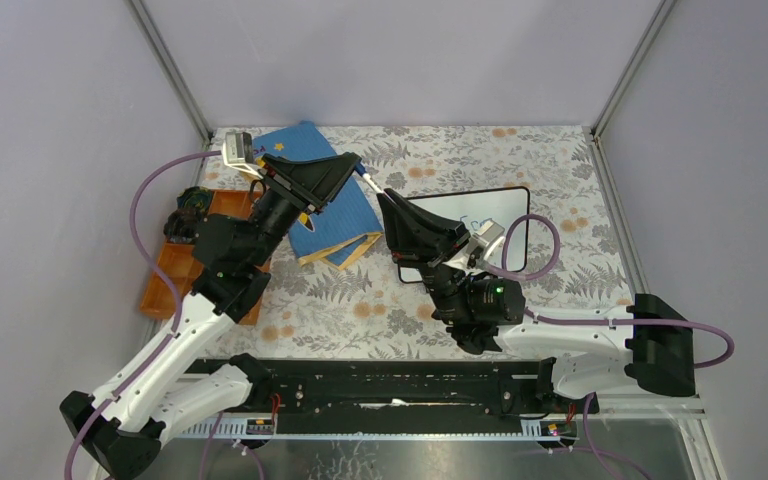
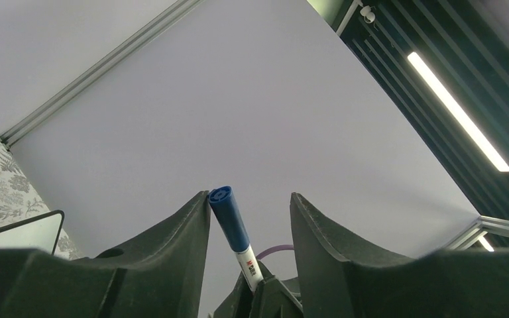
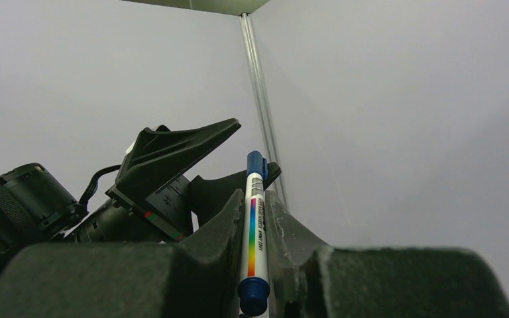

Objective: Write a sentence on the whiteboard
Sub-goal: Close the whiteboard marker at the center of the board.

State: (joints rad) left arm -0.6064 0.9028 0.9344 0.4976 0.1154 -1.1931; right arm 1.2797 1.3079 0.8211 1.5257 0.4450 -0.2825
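Observation:
The whiteboard (image 1: 513, 203) lies flat at the right of the table, with my right arm over its near part. Faint blue marks (image 1: 475, 222) show on it, too small to read as a sentence. My right gripper (image 1: 385, 200) (image 3: 255, 199) is shut on a white marker (image 3: 254, 225) with a rainbow stripe. The marker's blue cap (image 2: 228, 215) points up between the fingers of my left gripper (image 1: 348, 170) (image 2: 248, 197). That gripper is open: the cap rests against one finger and a gap stays to the other. A corner of the whiteboard (image 2: 26, 228) also shows in the left wrist view.
A blue cloth printed with pictures lies under my left gripper. An orange tray (image 1: 175, 270) with dark items sits at the table's left edge. A floral cloth (image 1: 360, 300) covers the table, with grey walls close around it.

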